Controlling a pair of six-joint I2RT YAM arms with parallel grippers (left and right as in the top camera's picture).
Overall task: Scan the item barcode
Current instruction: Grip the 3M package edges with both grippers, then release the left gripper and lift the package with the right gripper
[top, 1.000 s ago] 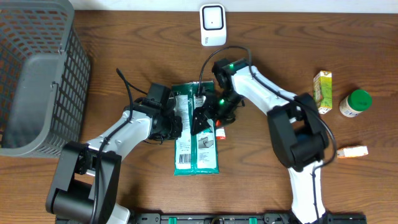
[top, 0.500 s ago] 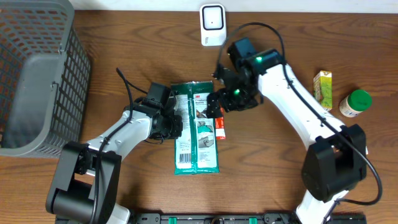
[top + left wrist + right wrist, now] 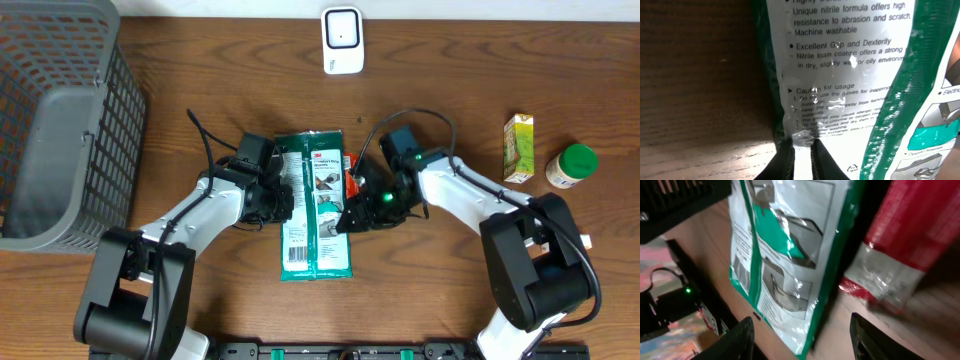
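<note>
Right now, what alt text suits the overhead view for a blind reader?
Two robot arms meet over a green-and-white glove packet lying flat on a wooden table: the left arm pinches its left edge in shut jaws, the right arm holds open jaws by its right edge. A grey basket sits far left; a white device at the top.

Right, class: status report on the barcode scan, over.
Left fingers shut on glove packet edge. Right fingers open at its other edge. Packet lying on table, short of scanner. Red sachet beside right fingers.
</note>
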